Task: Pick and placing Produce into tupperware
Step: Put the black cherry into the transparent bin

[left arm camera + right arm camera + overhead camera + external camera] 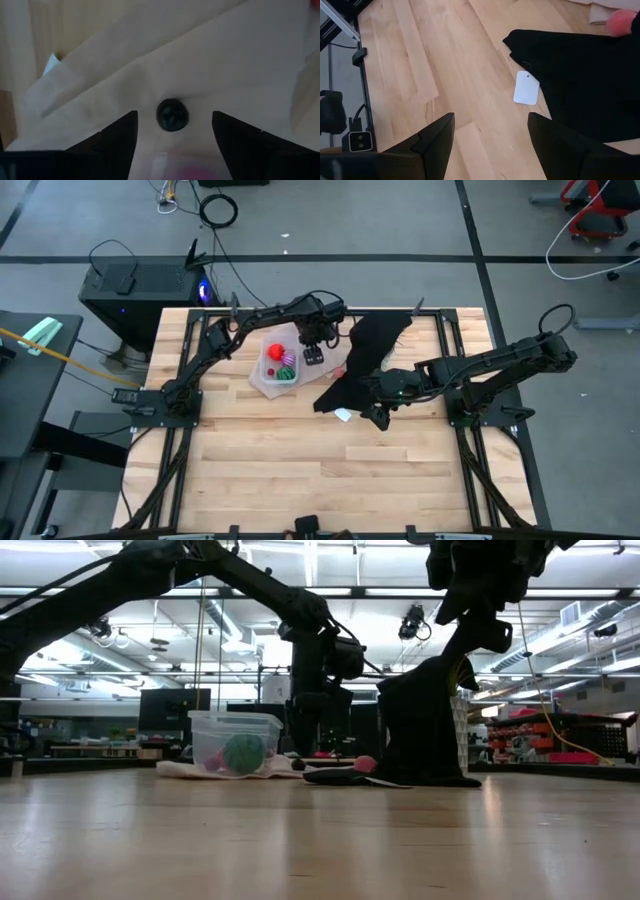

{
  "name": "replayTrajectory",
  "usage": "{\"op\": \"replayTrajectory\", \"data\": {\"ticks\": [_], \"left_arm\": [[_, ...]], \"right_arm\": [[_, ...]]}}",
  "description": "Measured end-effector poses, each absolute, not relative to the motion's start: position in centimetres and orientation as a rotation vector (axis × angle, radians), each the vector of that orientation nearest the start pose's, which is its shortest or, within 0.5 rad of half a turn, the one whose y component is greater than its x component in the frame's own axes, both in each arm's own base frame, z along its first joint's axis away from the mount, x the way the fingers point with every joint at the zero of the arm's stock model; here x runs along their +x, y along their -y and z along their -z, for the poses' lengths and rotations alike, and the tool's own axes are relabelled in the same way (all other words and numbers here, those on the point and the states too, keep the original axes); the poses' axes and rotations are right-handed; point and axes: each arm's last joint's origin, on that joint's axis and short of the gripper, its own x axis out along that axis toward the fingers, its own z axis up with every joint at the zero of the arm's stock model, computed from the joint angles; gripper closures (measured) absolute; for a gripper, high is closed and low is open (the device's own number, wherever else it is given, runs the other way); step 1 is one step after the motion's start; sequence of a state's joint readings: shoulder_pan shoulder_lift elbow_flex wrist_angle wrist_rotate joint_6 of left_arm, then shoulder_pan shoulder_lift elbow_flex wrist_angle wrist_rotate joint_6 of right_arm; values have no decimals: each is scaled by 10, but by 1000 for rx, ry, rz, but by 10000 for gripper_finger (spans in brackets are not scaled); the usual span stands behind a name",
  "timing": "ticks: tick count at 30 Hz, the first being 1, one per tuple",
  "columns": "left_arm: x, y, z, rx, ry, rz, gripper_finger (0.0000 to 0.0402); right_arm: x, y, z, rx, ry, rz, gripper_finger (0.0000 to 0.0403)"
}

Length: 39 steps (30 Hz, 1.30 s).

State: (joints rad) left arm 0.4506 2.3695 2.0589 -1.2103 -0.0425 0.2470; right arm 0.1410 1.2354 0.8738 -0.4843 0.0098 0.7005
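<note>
The tupperware (278, 370), upper centre of the high view, already holds produce (282, 364). The left tool (313, 352) hangs just right of it, jaws wide over a small dark berry (172, 115), likely lined up to grab it. The right tool (378, 416), also open and empty, waits over the black cloth (366, 360).

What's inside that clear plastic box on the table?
The tupperware holds a red ball-like fruit, a green striped one and a magenta one. Anything lying beneath them is hidden.
</note>
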Motion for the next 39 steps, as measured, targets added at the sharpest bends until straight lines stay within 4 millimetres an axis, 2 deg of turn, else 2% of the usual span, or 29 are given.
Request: {"op": "replayTrajectory", "data": {"ticks": [9, 29, 39], "left_arm": [[408, -201, -147, -126, -1614, -184, 147], [414, -202, -147, -96, -1557, -212, 159], [415, -202, -147, -94, -1551, -214, 179]], "right_arm": [[245, -34, -250, 597, -848, 178, 144], [245, -34, -250, 591, -848, 176, 144], [245, -34, -250, 590, -848, 176, 144]]}}
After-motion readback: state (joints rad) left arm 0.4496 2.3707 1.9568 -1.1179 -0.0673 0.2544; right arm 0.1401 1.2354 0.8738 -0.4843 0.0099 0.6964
